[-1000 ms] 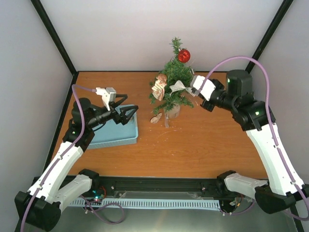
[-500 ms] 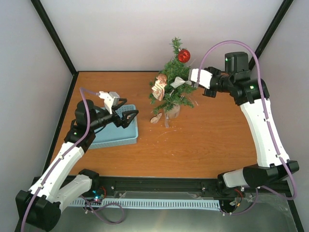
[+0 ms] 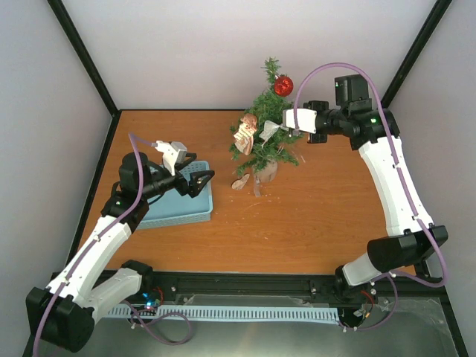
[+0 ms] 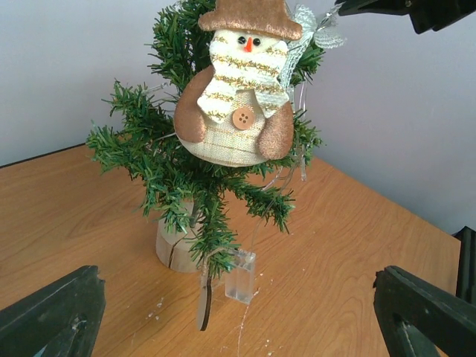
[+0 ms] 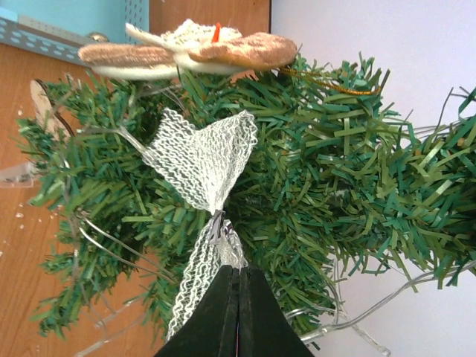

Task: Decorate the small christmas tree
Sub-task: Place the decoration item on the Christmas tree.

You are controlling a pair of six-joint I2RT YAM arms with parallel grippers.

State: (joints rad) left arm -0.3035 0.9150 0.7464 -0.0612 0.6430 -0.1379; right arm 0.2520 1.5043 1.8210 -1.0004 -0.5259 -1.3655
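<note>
Pinching bow (image 5: 204,156) at knot, right gripper (image 5: 238,277) was closed; left gripper (image 3: 201,181) gaped empty by tray (image 3: 171,216). Tree (image 3: 266,145) stood back-centre on table (image 3: 312,223). We judged: seat knot deep among branches before release.

upright small christmas tree (image 3: 266,134), ornament-hung

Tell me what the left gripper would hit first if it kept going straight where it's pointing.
Probably the tree, at its lower branches just under the hanging snowman, though depth is hard to judge.
</note>
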